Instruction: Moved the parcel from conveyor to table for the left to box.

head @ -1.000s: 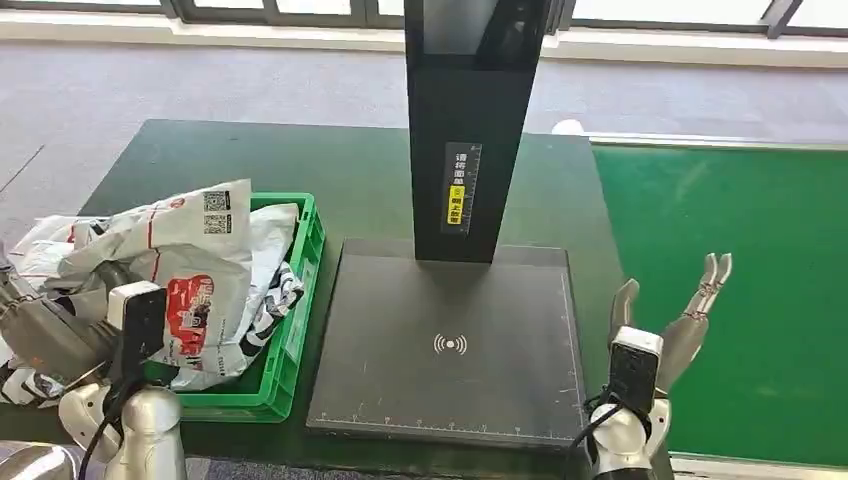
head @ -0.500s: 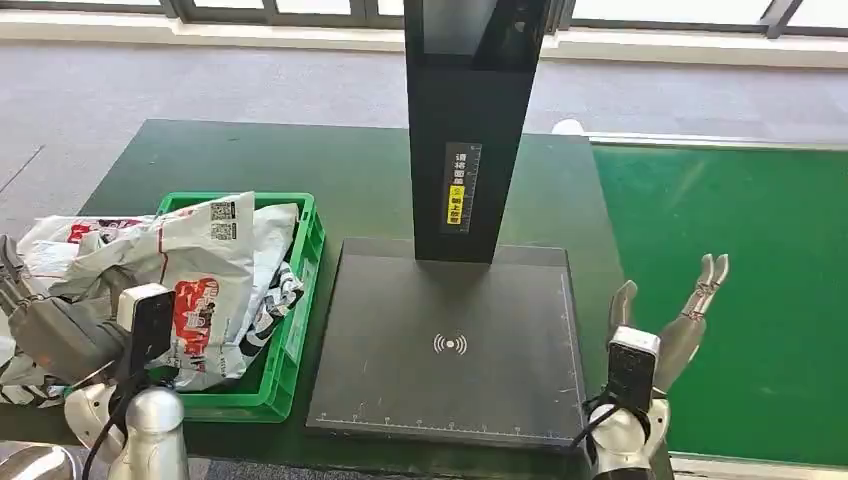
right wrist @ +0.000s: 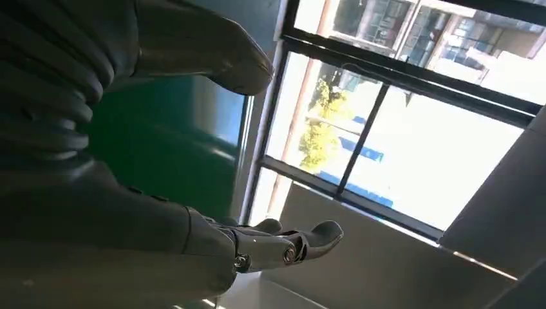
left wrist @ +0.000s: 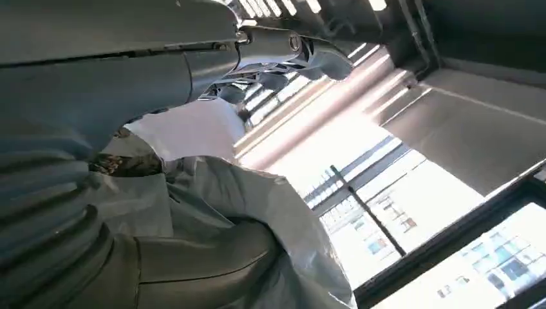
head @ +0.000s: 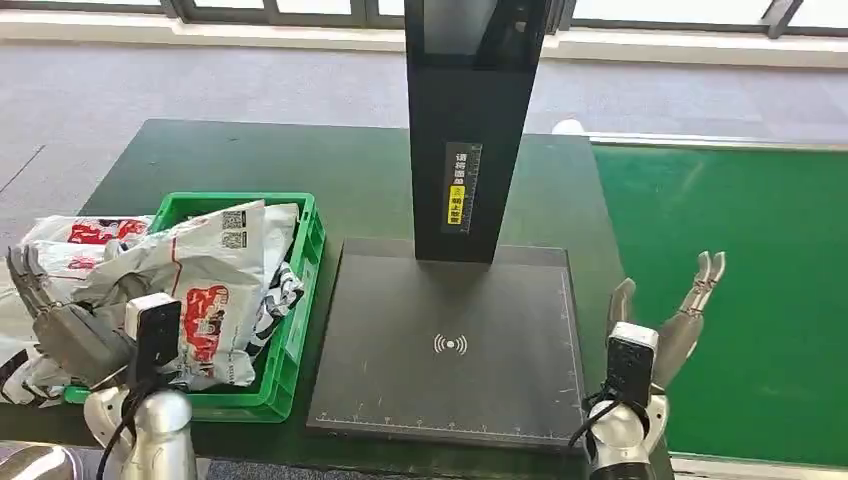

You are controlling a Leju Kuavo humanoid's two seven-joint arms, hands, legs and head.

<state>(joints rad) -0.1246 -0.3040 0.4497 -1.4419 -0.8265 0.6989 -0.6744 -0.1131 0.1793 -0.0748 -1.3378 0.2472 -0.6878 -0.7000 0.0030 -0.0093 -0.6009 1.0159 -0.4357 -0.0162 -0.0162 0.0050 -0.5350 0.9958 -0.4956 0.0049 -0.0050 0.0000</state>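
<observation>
The grey-white parcel (head: 205, 275) with red print and a label lies tilted over the other bags in the green crate (head: 300, 330) at the table's left. My left hand (head: 65, 325) is just left of it, fingers (head: 25, 275) spread and lifted off the plastic. In the left wrist view the parcel (left wrist: 257, 212) still rests against the palm and thumb, while the fingers (left wrist: 283, 45) stretch away from it. My right hand (head: 670, 315) hovers at the edge of the green conveyor (head: 760, 250), fingers apart with nothing in them; the right wrist view shows its fingers (right wrist: 283, 244) extended.
A black scanner stand with a tall column (head: 470, 130) and a flat base plate (head: 450, 340) fills the middle of the dark green table (head: 250, 160). More bagged parcels (head: 70, 235) spill over the crate's left side.
The parcel has sunk lower and rightward into the crate. My left hand's fingers, at the picture's left edge before, now show spread out. The right hand has barely moved.
</observation>
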